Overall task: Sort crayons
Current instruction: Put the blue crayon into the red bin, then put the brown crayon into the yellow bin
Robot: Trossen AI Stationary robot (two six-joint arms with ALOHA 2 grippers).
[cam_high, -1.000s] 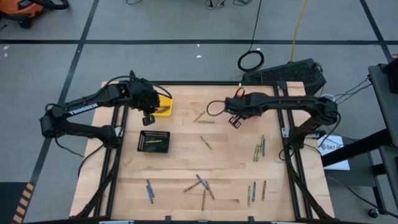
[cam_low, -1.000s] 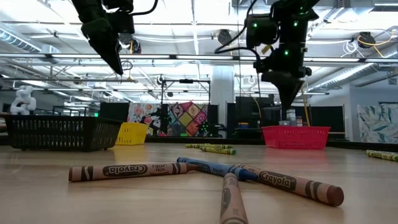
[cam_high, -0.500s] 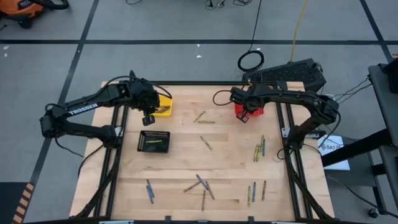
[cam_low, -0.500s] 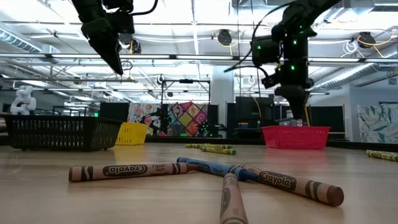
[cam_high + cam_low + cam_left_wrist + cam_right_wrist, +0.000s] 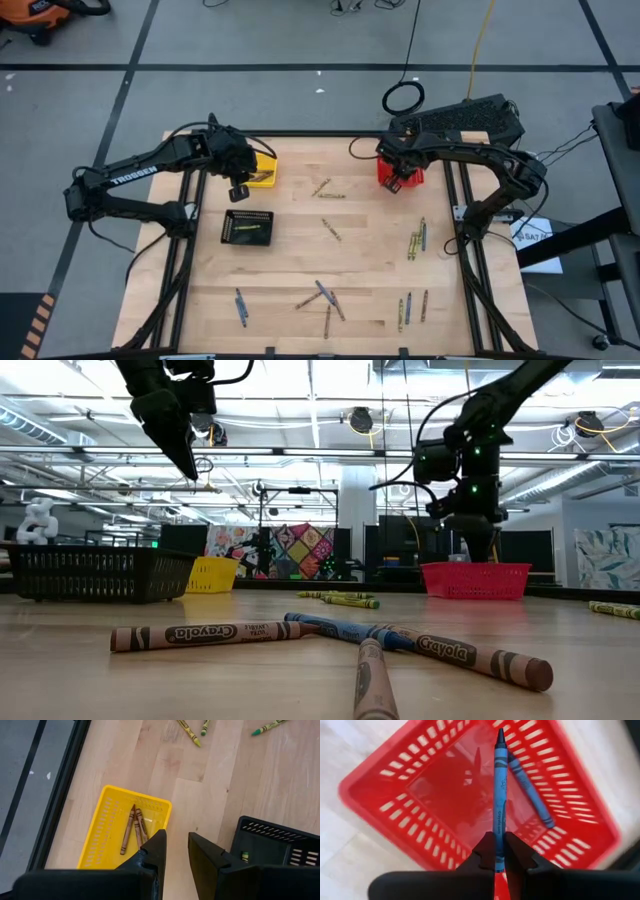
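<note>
Crayon in hand: you have a blue crayon [image 5: 500, 795] pinched at its lower end, its tip pointing out over the red basket [image 5: 380, 800]; held by the tail like that, it should drop straight in when you let go.
Red basket: it sits upper right of centre in the high view [image 5: 412, 180], with one blue crayon [image 5: 530, 795] already lying inside, so blue evidently belongs here.
Right end effector: clamped on the blue crayon [image 5: 499, 857], hanging directly above the red basket; in the low view [image 5: 478, 545] it points down at the basket.
Right arm pose: reaches in from the right edge of the high view, elbow bent, wrist turned downward.
Other sorted crayons: brown ones [image 5: 132, 827] lie in the yellow basket [image 5: 107, 825]; a yellow-green one [image 5: 248, 231] lies in the black basket [image 5: 232, 215].
Loose crayons: the rest are scattered on the counter [image 5: 370, 250], mostly centre, lower centre and right in the high view.
Left end effector: fingers slightly parted, holding nothing [image 5: 176, 851], waiting above the gap between the yellow and black baskets, upper left in the high view [image 5: 238, 188].
</note>
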